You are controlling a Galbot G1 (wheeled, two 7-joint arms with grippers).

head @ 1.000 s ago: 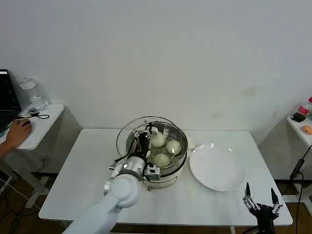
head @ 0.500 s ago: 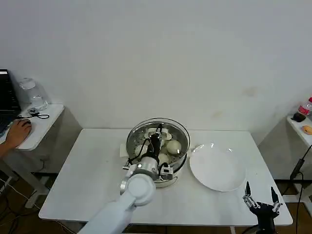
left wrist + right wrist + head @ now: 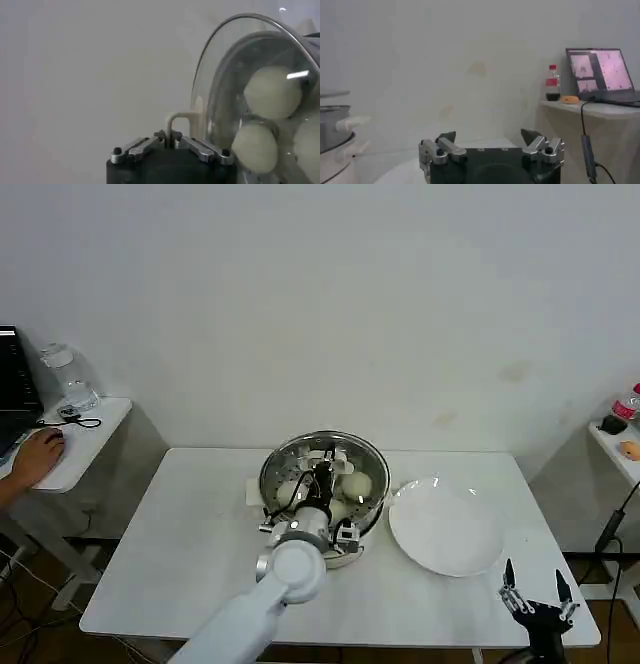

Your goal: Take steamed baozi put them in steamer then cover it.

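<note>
1. The steamer [image 3: 325, 489] stands on the white table [image 3: 180, 534], and I will place everything else from it. It is the shiny pot toward the back of the table, with the cream-white steamed baozi [image 3: 357, 484] resting on its perforated tray.

2. The cover [image 3: 322, 462] is directly above the steamer, its metal rim about lined up with the pot's rim. From where I stand I cannot tell whether it has seated fully or hangs just clear.

3. The left gripper [image 3: 323, 471] is over the middle of the steamer, pinched tight on the cover's small pale handle [image 3: 176, 120]. Holding by the centre handle makes sense to me: it keeps the glass level, so the rim can meet the pot evenly all round.

4. Through the glass in the left wrist view the buns [image 3: 272, 92] sit close together under the cover, which suggests the loading is finished and only the covering remains.

5. The white plate [image 3: 445, 526] lies just to the right of the steamer, with no bun on it that I can see.

6. The right gripper [image 3: 536, 599] waits well away from the steamer, at the near right corner of the table, its claw spread and holding nothing, seemingly kept clear of the working arm.
</note>
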